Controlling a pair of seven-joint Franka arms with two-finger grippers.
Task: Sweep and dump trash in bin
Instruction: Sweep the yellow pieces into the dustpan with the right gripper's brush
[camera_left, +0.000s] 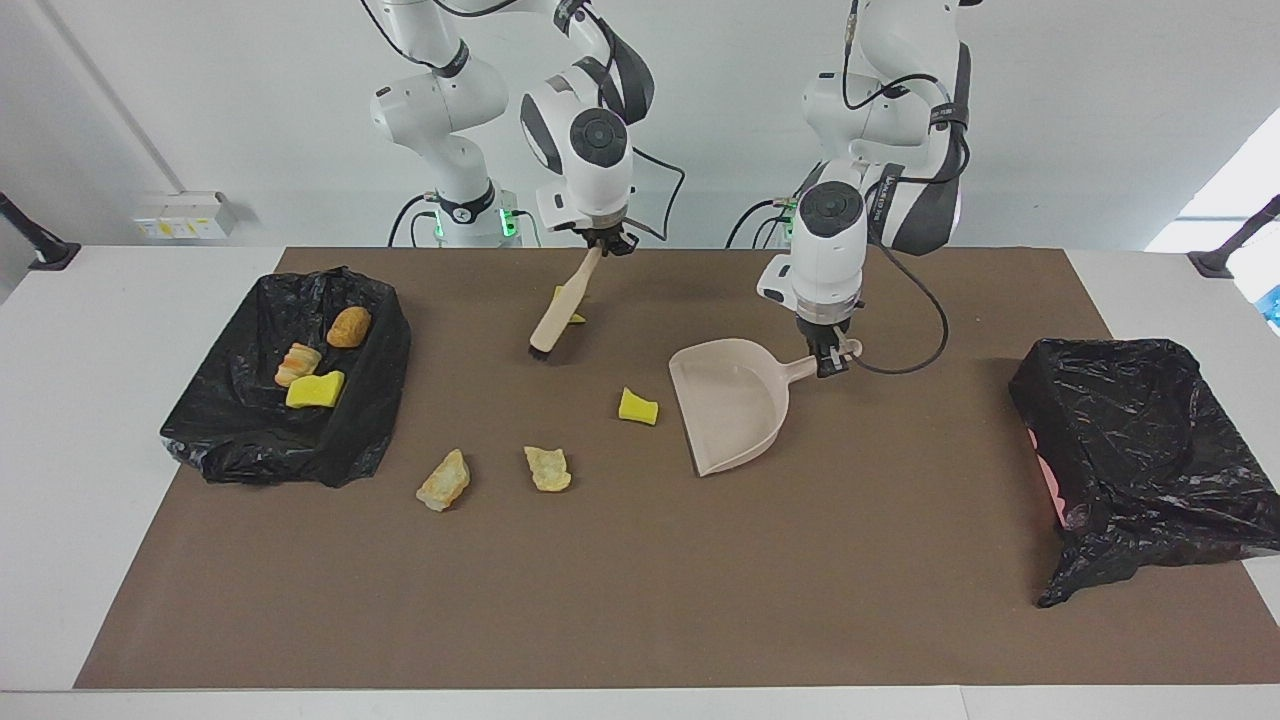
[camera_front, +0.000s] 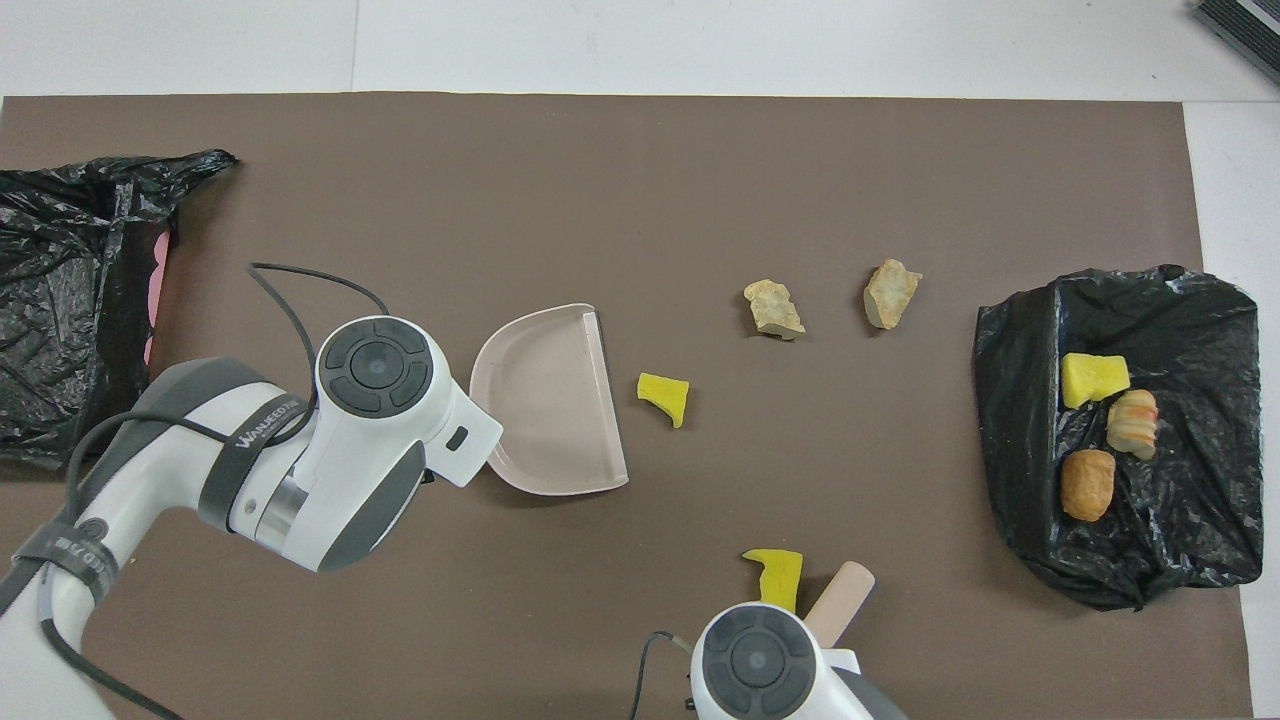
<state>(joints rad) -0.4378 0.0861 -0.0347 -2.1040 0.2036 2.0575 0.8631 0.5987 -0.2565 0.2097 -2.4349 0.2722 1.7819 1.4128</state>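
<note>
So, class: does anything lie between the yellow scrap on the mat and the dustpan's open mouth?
Nothing visible does. The yellow scrap lies just off the dustpan mouth, with bare mat between them.

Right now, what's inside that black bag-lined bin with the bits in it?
Inside the black-lined bin lie three scraps: a yellow sponge chunk, a striped bread-like lump and an orange-brown bread lump. Whatever might sit under them or in the liner's folds is hidden.

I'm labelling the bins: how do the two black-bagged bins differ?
The bin at the right arm's end holds three scraps and sits open and boxy; the bin at the left arm's end shows no scraps, its bag slumped with pink showing at one edge. Both are lined in glossy black plastic at the mat's ends.
</note>
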